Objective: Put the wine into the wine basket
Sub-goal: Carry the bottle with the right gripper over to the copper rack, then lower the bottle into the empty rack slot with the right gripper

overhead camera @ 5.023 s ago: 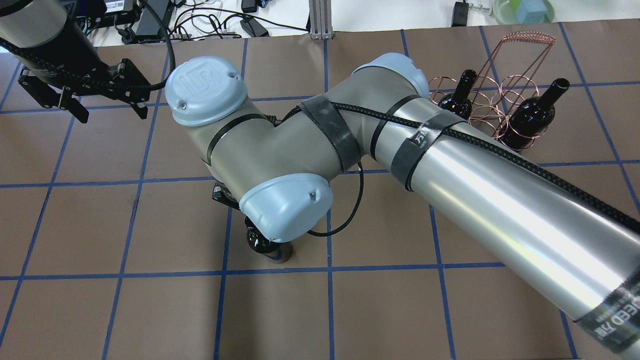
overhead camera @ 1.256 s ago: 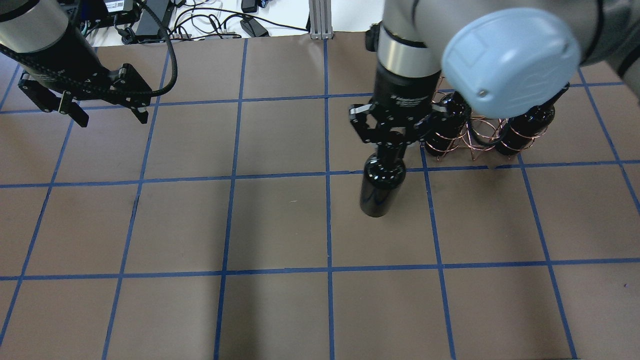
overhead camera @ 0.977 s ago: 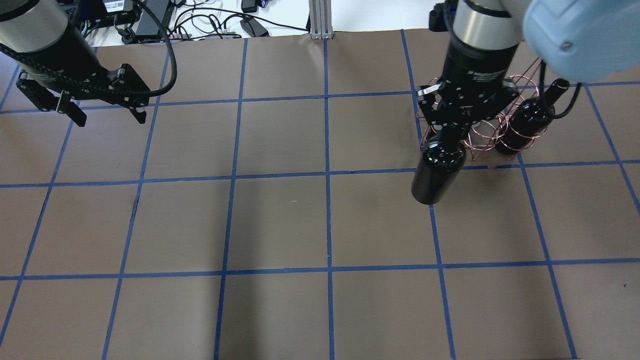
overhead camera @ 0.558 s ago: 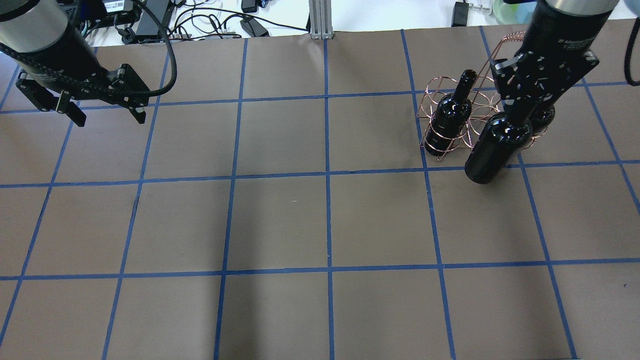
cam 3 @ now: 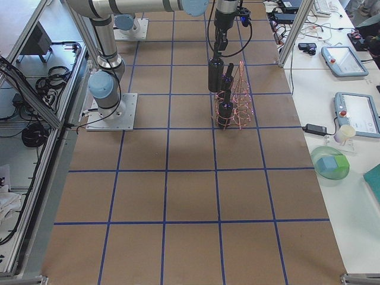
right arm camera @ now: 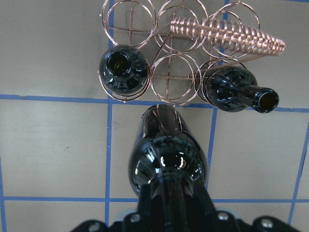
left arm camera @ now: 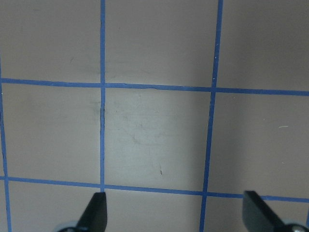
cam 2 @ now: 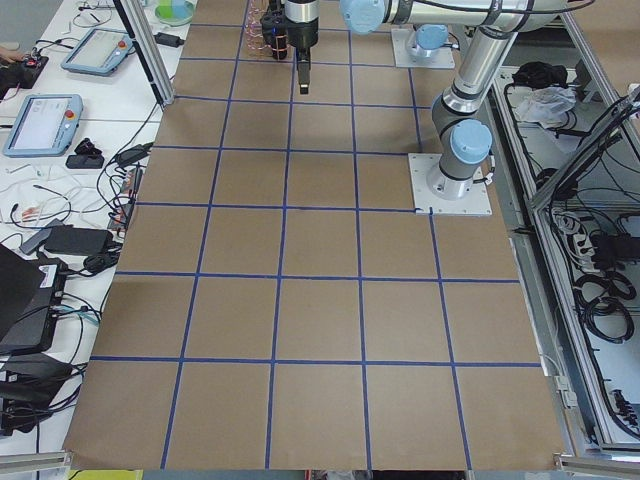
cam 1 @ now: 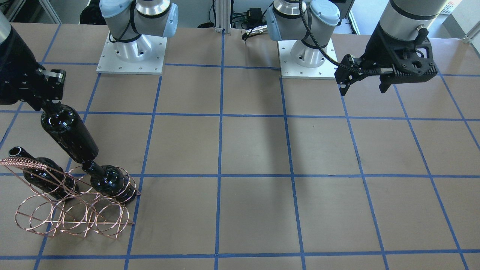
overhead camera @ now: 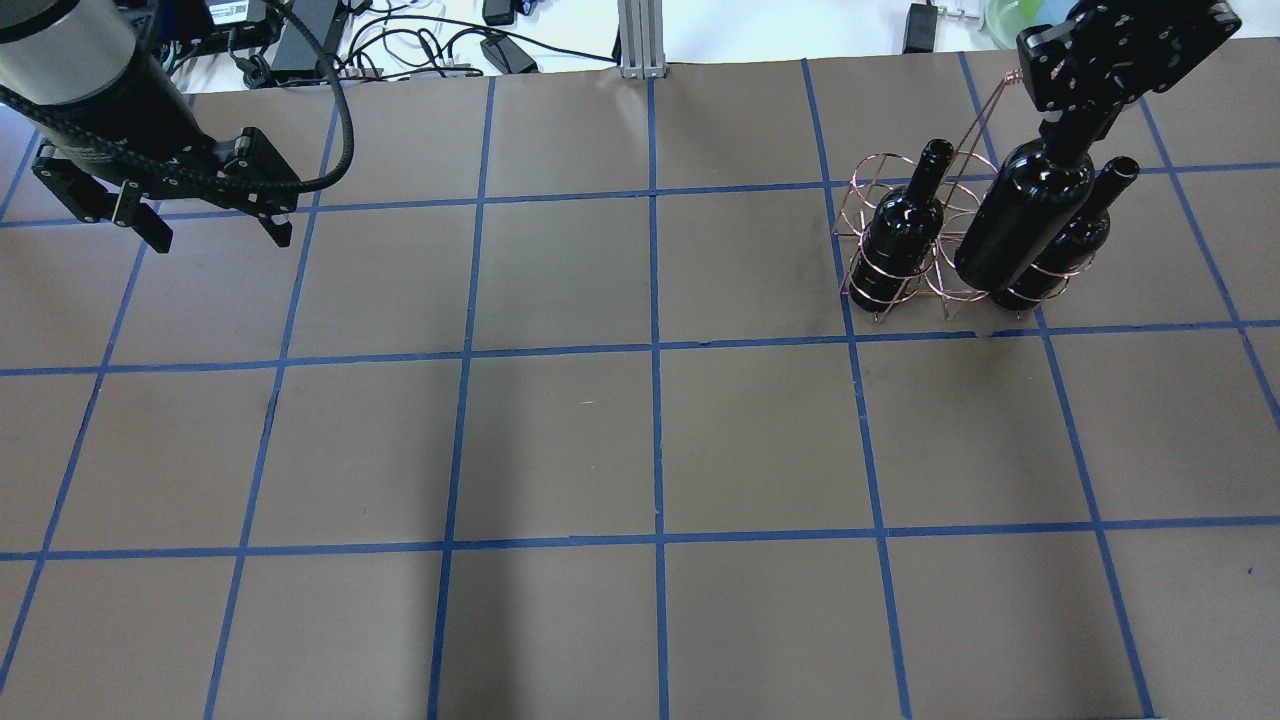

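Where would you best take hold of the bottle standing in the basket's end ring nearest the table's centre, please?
I'd grip that bottle by its narrow neck, coming down from above. It stands upright, and the wire rings of the wine basket wrap its body, so only the neck rises clear and slim enough to pinch.
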Tool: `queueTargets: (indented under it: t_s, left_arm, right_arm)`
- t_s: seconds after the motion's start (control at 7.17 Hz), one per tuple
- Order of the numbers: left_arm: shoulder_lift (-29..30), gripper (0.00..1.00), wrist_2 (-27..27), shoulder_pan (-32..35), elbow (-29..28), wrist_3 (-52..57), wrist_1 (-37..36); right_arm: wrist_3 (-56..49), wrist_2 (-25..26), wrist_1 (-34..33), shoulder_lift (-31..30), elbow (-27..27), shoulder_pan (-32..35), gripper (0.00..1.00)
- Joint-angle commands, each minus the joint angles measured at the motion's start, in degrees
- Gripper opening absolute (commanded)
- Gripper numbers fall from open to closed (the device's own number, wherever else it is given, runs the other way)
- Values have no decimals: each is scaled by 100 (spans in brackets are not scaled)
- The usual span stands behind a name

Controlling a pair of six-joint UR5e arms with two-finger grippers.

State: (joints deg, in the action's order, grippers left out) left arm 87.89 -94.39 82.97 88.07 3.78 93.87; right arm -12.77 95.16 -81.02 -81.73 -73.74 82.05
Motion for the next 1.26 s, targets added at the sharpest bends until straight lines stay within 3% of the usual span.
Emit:
queueTargets:
  t_s: [0.0,0.28,1.12]
  left_arm:
    - [0,100,8,9,0,0,0]
    - [0,100,-1,17,9,0,0]
    - [0,100,-1,35,9,0,8]
  right_arm:
    - [-338,3,-342,122,61,-48,22]
    - [-627,-41,-799,385,52,-110,22]
    - [-892,-103,-933,553,-79,-154,22]
